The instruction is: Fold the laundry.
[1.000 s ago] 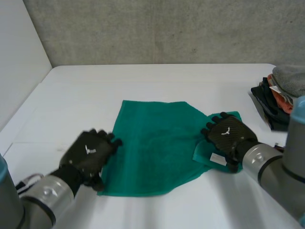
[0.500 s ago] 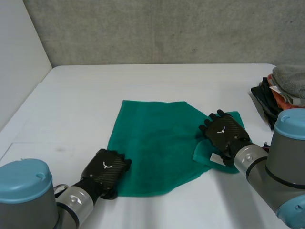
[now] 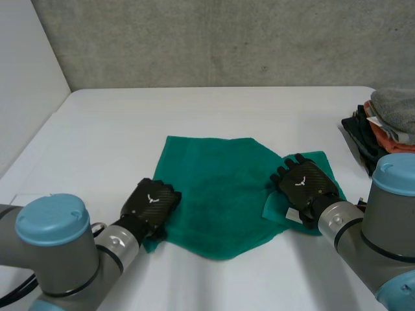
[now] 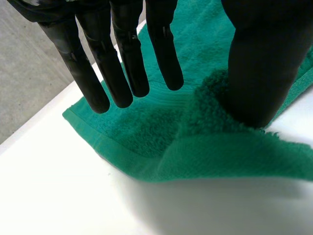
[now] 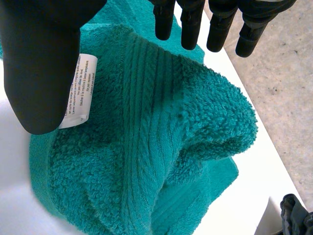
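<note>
1. Lying on the white table (image 3: 194, 116), the green terry towel (image 3: 217, 194) spreads between the two hands. Its edge far from them is straight and its near edge is drawn to a blunt point (the outline is lopsided, not square).
2. Left hand (image 3: 152, 203): set on the towel's near left corner. In its own wrist view the fingers (image 4: 164, 54) are straight and spread above the pile. The thumb (image 4: 261, 63) presses down on a raised ruck of cloth. Nothing is clasped; the hand is wide.
3. Cloth at the left hand: the corner curls up and over beside the thumb, showing a flat woven hem (image 4: 115, 154) along the edge. Beyond the fingertips the towel (image 4: 146, 122) lies flat on the table (image 4: 58, 196).
4. Right hand (image 3: 303, 184): set on the towel's right corner, where a flap is doubled over the main sheet. In its wrist view the fingers (image 5: 191, 24) reach out straight. The thumb (image 5: 41, 63) rests on the cloth, well apart from them, and no grip is closed.
5. Cloth at the right hand: the towel (image 5: 146, 147) humps into a thick rounded fold under the palm, with ribbed bands running along it. A white printed label (image 5: 78, 90) lies just beside the thumb tip.
6. Surroundings: a pile of folded clothes (image 3: 382, 123) sits at the table edge, outward of the right hand and apart from the towel.
</note>
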You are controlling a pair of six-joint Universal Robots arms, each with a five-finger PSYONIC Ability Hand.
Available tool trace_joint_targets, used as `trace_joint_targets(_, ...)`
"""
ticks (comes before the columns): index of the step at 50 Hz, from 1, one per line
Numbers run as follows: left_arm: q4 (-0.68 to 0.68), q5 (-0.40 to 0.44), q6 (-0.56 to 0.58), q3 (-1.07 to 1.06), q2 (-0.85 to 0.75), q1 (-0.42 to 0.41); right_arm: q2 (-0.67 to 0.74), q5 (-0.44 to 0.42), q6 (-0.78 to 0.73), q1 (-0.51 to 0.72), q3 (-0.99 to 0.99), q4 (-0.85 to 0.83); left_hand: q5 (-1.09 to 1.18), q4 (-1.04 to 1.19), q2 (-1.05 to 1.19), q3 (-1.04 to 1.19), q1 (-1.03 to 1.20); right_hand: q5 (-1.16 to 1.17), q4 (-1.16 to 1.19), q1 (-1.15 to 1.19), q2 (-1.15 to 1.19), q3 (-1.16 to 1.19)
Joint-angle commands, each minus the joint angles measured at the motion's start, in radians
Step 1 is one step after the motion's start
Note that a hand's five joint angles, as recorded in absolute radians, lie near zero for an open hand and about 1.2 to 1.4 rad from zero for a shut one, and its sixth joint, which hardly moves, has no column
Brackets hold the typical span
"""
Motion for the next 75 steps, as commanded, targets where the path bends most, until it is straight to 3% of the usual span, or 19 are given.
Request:
trace_joint_targets(1,-0.008,0.001,0.002,0.065,-0.056,0.002,-0.001,0.002,0.0,-0.001,-0.001,-0.007,0.569,0.438,0.436,0.439,0.442,-0.023,-0.01,-0.029,-0.018,-0.011)
trace_joint_targets(2,-0.011,0.001,0.007,0.076,-0.057,0.002,-0.001,0.002,0.0,-0.001,-0.001,-0.01,0.736,0.605,0.603,0.606,0.609,-0.023,-0.01,-0.029,-0.018,-0.011)
trace_joint_targets(6,-0.009,-0.005,0.011,0.082,-0.031,-0.002,-0.006,0.002,0.003,-0.001,-0.008,-0.03,0.737,0.606,0.605,0.608,0.611,-0.028,-0.016,-0.035,-0.024,-0.017)
trace_joint_targets(11,-0.009,-0.002,-0.002,0.053,0.156,0.0,-0.006,0.003,-0.006,0.004,-0.034,-0.027,0.737,0.606,0.605,0.608,0.611,-0.042,-0.029,-0.048,-0.037,-0.03)
trace_joint_targets(17,-0.012,-0.005,-0.004,0.033,0.23,-0.004,0.044,-0.006,-0.011,0.008,-0.089,0.003,0.737,0.606,0.605,0.608,0.611,-0.042,-0.029,-0.048,-0.037,-0.03)
trace_joint_targets(19,-0.012,-0.005,-0.004,0.027,0.233,-0.004,0.087,-0.006,-0.014,0.01,-0.115,0.009,0.737,0.606,0.605,0.608,0.611,0.19,0.203,0.184,0.195,0.202)
trace_joint_targets(23,-0.012,-0.007,-0.004,0.036,0.256,-0.003,0.156,-0.004,-0.02,0.014,-0.188,0.08,0.737,0.606,0.605,0.608,0.611,1.164,1.176,1.157,1.168,1.175)
trace_joint_targets(28,-0.011,-0.007,-0.005,0.052,0.342,0.019,0.14,-0.009,0.0,0.008,-0.258,0.181,0.737,0.606,0.605,0.608,0.611,1.18,1.193,1.174,1.184,1.192)
trace_joint_targets(33,-0.057,-0.002,-0.001,0.02,0.385,0.019,-0.073,-0.004,0.072,0.002,-0.273,0.17,0.737,0.606,0.605,0.608,0.611,1.18,1.193,1.174,1.184,1.192)
trace_joint_targets(37,-0.155,-0.002,-0.007,-0.066,0.388,0.013,-0.08,-0.001,0.117,-0.003,-0.258,0.177,-0.253,-0.384,-0.385,-0.382,-0.379,1.18,1.193,1.174,1.184,1.192)
trace_joint_targets(41,-0.2,0.011,-0.047,-0.152,0.372,-0.012,-0.032,-0.001,0.152,0.0,-0.218,0.167,-0.255,-0.386,-0.387,-0.384,-0.381,1.18,1.193,1.174,1.184,1.192)
trace_joint_targets(49,-0.166,0.047,-0.074,-0.18,0.216,-0.007,0.008,0.0,0.156,0.001,-0.196,0.166,-0.225,-0.356,-0.358,-0.355,-0.352,1.18,1.193,1.174,1.184,1.192)
trace_joint_targets(60,-0.036,0.05,-0.068,-0.149,0.103,-0.004,0.02,0.002,0.149,0.004,-0.156,0.105,-0.064,-0.195,-0.196,-0.193,-0.191,1.18,1.193,1.174,1.184,1.192)
trace_joint_targets(75,-0.011,0.048,-0.064,-0.018,-0.01,-0.004,0.026,0.002,0.146,0.01,-0.141,0.088,0.074,-0.057,-0.058,-0.055,-0.053,1.18,1.193,1.174,1.184,1.192)
